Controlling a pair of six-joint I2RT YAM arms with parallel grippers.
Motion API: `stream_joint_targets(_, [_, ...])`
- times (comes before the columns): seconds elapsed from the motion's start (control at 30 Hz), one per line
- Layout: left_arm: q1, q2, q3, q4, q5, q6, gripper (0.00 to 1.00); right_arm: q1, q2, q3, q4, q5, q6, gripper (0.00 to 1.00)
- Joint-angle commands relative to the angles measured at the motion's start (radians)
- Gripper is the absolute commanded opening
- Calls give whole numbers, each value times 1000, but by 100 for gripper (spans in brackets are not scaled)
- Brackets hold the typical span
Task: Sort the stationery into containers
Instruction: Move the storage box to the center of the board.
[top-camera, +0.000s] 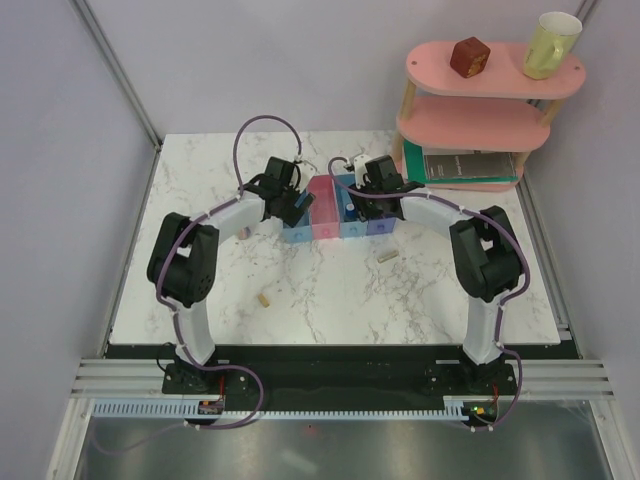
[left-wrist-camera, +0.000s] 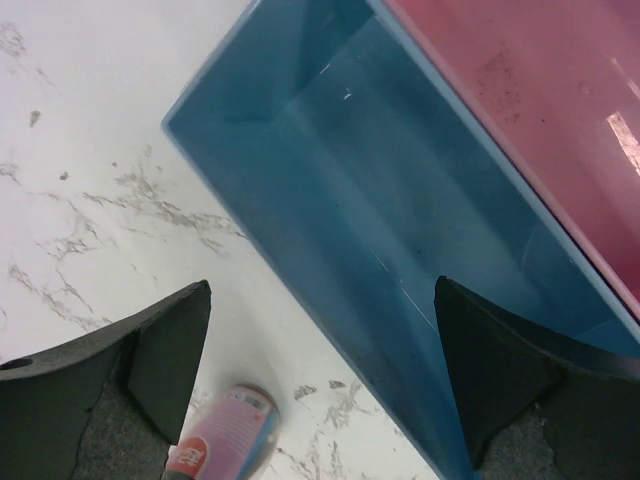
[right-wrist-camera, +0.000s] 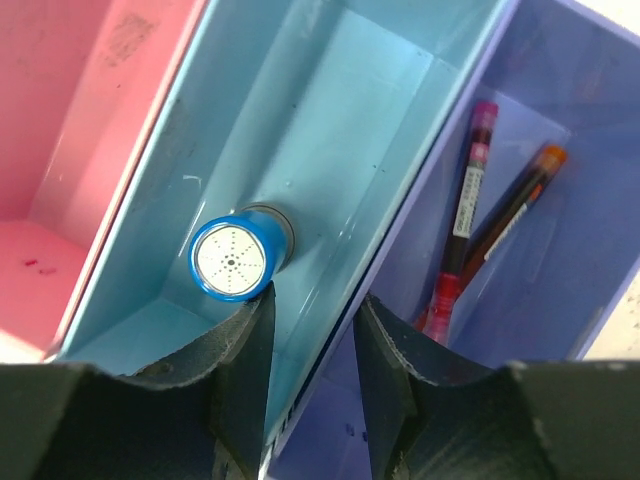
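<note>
**Right gripper (right-wrist-camera: 312, 330) straddling a bin wall, left gripper (left-wrist-camera: 320, 300) gaping**

Its black fingers (right-wrist-camera: 240, 370) are standing partly apart, clamping nothing, astride the wall between the inner light blue plastic bin (right-wrist-camera: 340, 120) and the purple-blue plastic bin (right-wrist-camera: 590, 180). A tiny blue cylinder with a white end (right-wrist-camera: 232, 260) is lying in the former. Two thin tubes (right-wrist-camera: 467, 190) are resting in the latter. The left gripper's fingers are standing wide apart and empty over the outer light blue bin (left-wrist-camera: 330, 200). A pink cylinder (left-wrist-camera: 225, 440) is lying on the white marble table (left-wrist-camera: 80, 150) just beside that bin. One short beige piece (top-camera: 388, 256) and another (top-camera: 264, 298) are lying loose, well apart.
</note>
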Motion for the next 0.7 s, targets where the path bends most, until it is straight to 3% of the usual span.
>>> stream_joint_targets(0.0, [-29, -87, -66, 1, 14, 35, 100, 17, -64, -28, -20, -22, 10, 44])
stream_joint_targets(0.67, [-30, -51, -15, 76, -112, 130, 100, 69, -201, -173, -20, -41, 79, 43])
